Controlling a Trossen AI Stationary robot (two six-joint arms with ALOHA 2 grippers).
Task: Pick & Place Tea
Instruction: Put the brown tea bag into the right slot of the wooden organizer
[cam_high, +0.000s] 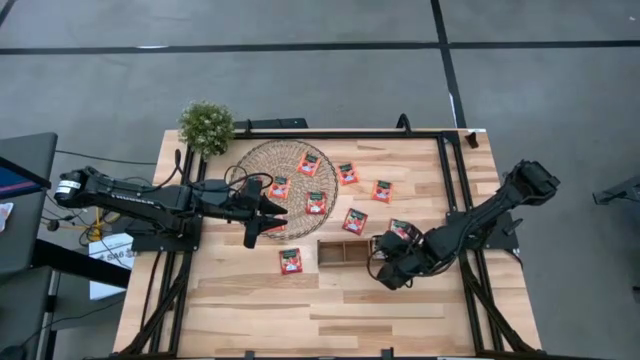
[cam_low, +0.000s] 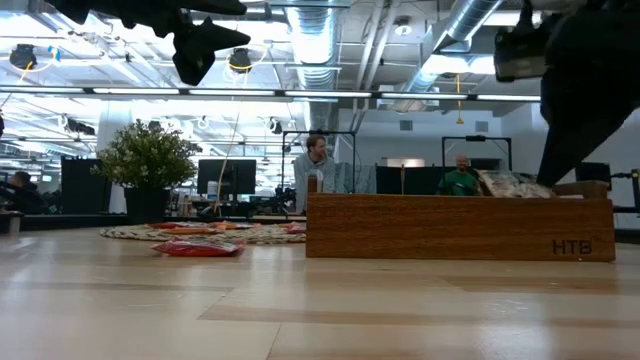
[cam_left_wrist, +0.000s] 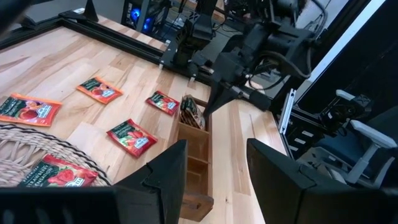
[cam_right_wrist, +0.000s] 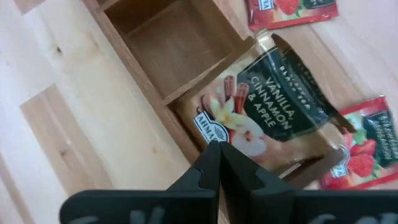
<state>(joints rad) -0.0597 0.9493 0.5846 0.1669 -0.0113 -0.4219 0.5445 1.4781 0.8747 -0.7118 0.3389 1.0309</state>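
The desk (cam_high: 400, 300) is carrying everything, and I am taking the wooden tray (cam_high: 343, 252) near its middle as my landmark. The round woven mat (cam_high: 290, 170) is lying beyond the tray toward my left arm, with red tea sachets (cam_high: 355, 221) scattered on it and beside the tray. My right pincer (cam_right_wrist: 219, 149) is hanging at the tray's end compartment, fingers pressed together on the edge of a dark vanilla sachet (cam_right_wrist: 273, 102) standing there. My left pincer (cam_high: 268, 219) is hovering spread open over the mat's edge.
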